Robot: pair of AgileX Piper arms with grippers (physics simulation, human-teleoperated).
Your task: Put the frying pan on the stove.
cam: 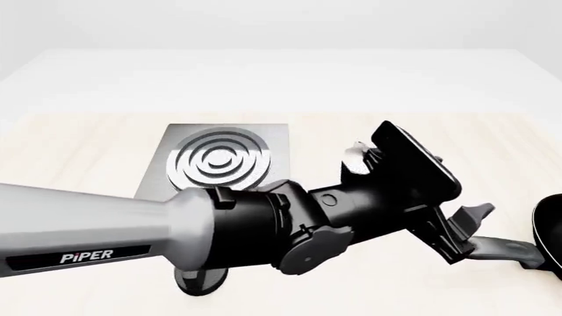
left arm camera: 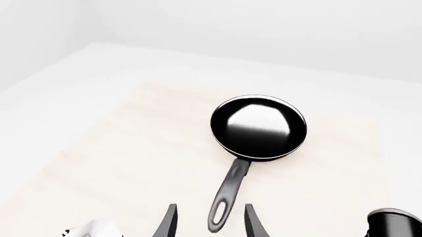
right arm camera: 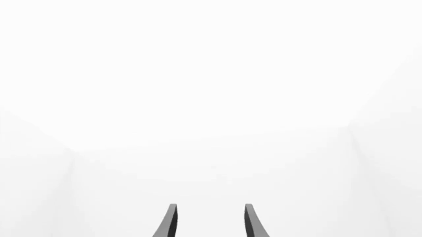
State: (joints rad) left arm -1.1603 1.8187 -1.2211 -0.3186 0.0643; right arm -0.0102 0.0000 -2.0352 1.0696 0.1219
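The frying pan [left arm camera: 258, 127] lies flat on the pale wooden table, black and glossy inside, with its long dark handle [left arm camera: 224, 202] pointing toward my left gripper [left arm camera: 209, 208]. That gripper is open, and the loop end of the handle sits between its fingertips without being pinched. In the front view the pan [cam: 549, 230] is cut off by the right edge, and my left gripper [cam: 474, 230] is right by its handle [cam: 509, 249]. The stove [cam: 220, 158], a grey slab with silver rings, lies far left of the pan. My right gripper [right arm camera: 209, 212] is open before blank white.
My left arm [cam: 263, 230] stretches across the front view and hides much of the table. A dark object [cam: 200, 282] shows under it near the front edge. A black round thing with a silver rim [left arm camera: 396, 224] and a white object [left arm camera: 92, 230] sit close beside the left gripper.
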